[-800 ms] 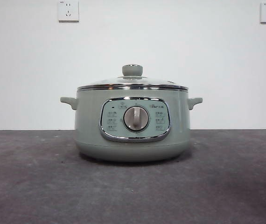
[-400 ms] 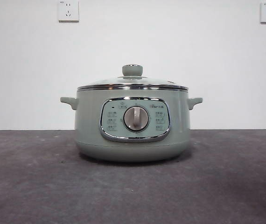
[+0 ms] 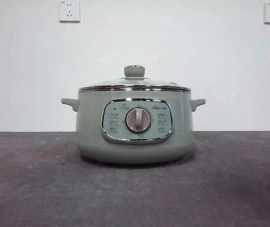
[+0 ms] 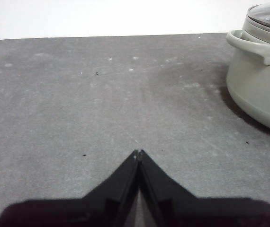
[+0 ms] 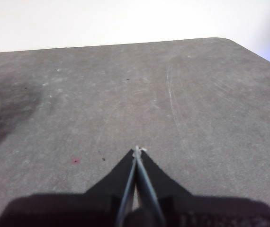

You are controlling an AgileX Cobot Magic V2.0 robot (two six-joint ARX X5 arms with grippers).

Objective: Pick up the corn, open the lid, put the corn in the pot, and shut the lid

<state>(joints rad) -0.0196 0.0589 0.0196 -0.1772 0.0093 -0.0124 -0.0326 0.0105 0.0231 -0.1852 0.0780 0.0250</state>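
Over the bare grey bench (image 3: 31,189), the left gripper (image 4: 139,153) and right gripper (image 5: 137,150) are hovering low, jaws pressed together; both are gripping nothing. The pot (image 3: 134,125) is sitting mid-bench wearing the lid (image 3: 134,81); a white wall (image 3: 173,47) is standing behind.

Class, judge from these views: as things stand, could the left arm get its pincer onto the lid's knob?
Probably yes. The knob stands bare atop the lid, nothing over it, and the left pincer, shut, sits beside the pot with open table between.

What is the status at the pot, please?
Both claws, left and right, shut, empty. Lid on pot. Corn not in view.
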